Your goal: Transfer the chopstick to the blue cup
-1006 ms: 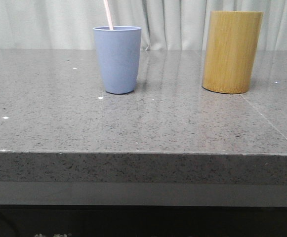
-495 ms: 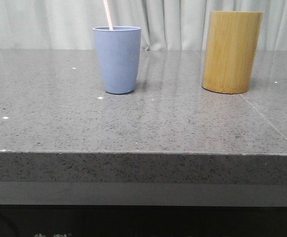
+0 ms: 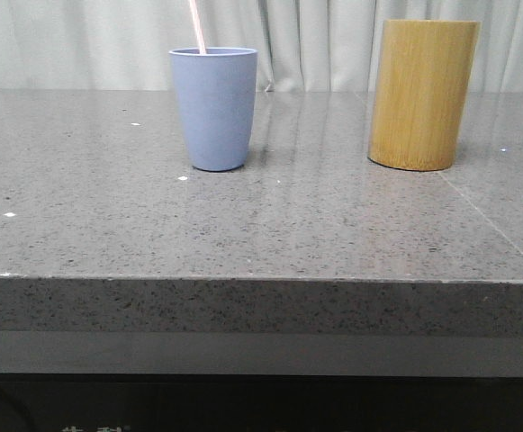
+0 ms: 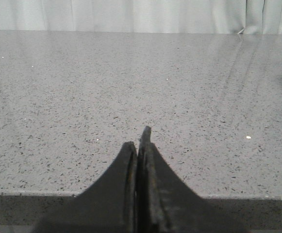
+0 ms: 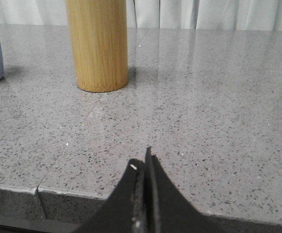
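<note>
- Since the chopstick (image 3: 196,27) already stands in the blue cup (image 3: 213,108), toward the far edge of the bench (image 3: 243,234), we think the job is done.
- Our left gripper (image 4: 140,145) has its fingers pressed together, holding nothing, low by the near edge.
- Our right gripper (image 5: 145,165) is pressed together and empty too, at the near edge.
- If we bump the cup, it could tip, and the stick could roll out.
- The stick leans, so a shake might shift it.
- We cannot see inside the cup or the holder (image 3: 423,94).
- The top of the stick is cut off.
</note>
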